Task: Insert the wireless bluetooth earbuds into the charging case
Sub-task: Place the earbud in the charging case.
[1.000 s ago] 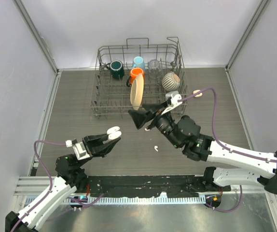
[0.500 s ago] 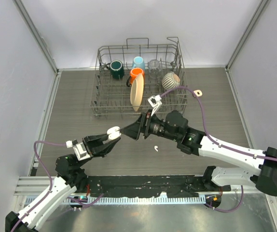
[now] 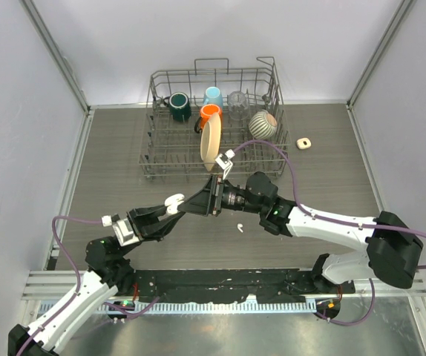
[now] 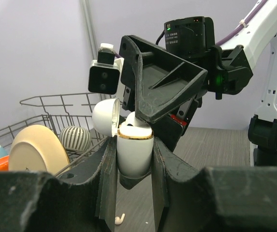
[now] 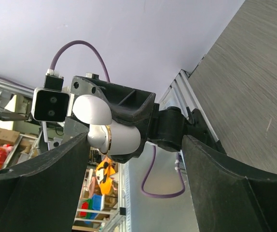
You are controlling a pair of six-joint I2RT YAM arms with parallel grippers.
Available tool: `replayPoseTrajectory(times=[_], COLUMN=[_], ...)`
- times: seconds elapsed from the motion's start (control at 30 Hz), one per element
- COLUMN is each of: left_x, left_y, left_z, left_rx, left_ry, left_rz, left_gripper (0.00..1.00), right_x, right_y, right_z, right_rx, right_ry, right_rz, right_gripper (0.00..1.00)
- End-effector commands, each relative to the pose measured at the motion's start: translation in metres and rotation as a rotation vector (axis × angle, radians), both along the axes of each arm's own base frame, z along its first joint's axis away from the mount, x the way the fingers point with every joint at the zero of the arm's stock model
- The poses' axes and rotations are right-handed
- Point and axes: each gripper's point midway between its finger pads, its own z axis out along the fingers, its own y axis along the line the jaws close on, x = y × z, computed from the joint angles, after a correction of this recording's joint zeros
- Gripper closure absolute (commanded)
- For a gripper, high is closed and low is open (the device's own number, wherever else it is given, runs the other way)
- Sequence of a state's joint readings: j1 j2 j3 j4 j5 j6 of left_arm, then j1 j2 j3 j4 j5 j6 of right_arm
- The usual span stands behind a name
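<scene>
The charging case (image 4: 134,152), lid swung open, is being pinched by the left gripper (image 3: 171,211) above the table (image 3: 116,163), left of its middle. The right gripper (image 3: 197,204) is hovering at the case with fingers spread wide. One earbud (image 3: 238,228) is lying near the table's front edge.

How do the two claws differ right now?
The left claw is shut on the open white case; the right claw is wide open with nothing between its fingers. The left claw sits near its own base; the right claw is stretched far across the table towards the case. Both are black and two-fingered.
</scene>
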State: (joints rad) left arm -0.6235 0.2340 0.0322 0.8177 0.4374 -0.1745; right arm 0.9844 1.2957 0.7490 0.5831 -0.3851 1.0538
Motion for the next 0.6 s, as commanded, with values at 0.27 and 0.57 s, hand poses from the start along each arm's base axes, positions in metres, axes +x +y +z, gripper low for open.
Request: replayPoseTrajectory(times=[0.27,0.57], left_x=[0.0,0.005], left_y=[0.001,0.001], left_z=[0.002,-0.002], left_rx=[-0.004,-0.001], left_ry=[-0.024,0.001], left_rz=[0.007,0.022], left_gripper=[1.0,1.0], right_x=[-0.009,-0.018], right_y=[0.003,0.004], right_z=[0.031,0.038], right_rx=[0.14,0.161], right_ry=[-0.024,-0.045], right_rz=[0.063,0.12], right_gripper=[0.49,0.7])
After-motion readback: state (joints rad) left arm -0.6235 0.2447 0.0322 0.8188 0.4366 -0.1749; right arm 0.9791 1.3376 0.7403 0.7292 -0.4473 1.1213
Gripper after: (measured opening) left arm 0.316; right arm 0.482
